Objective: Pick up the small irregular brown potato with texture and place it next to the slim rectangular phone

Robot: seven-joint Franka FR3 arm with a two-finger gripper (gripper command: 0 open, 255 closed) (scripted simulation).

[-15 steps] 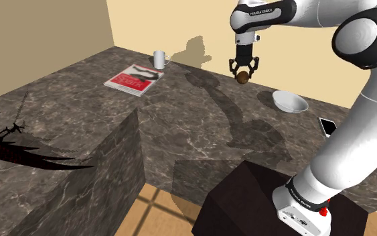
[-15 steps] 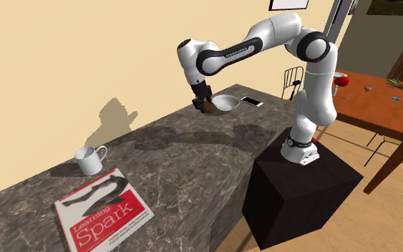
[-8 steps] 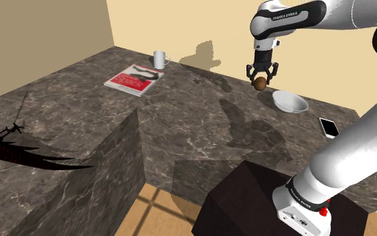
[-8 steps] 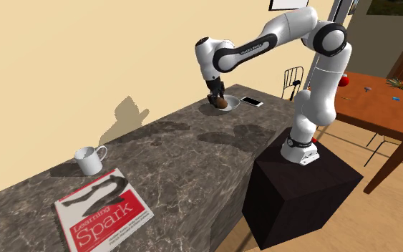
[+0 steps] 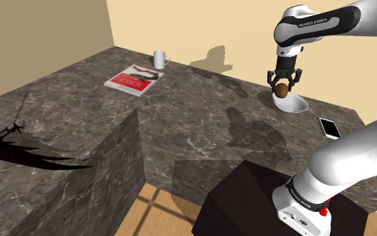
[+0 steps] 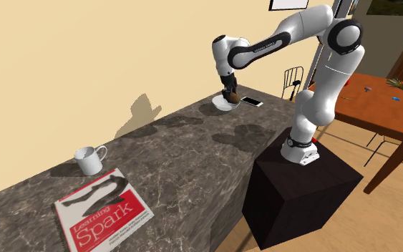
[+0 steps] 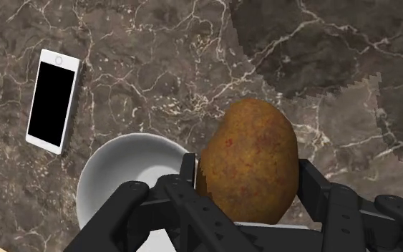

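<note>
1. The all-black two-finger gripper [image 5: 282, 83] is clamped on the small brown potato [image 7: 248, 161]. The potato is lumpy and egg-shaped, with rough, speckled golden-brown skin, and one finger presses on each side.
2. The potato hangs in the air over the rim of a round white bowl [image 5: 300, 107], clear of the dark veined marble counter [image 5: 193, 127].
3. The slim rectangular phone [image 5: 329, 127], white-edged with a black screen, lies flat on the counter to the shoulder view's right of the bowl, apart from it.
4. The white arm [image 5: 317, 23] rises from the black box stand [image 5: 247, 201], with its forearm level and high and its wrist pointing straight down.
5. A second ago the gripper held the potato over bare counter, well to the shoulder view's left of the bowl. It has since travelled right, nearer the phone. The bowl and phone have stayed put.
</note>
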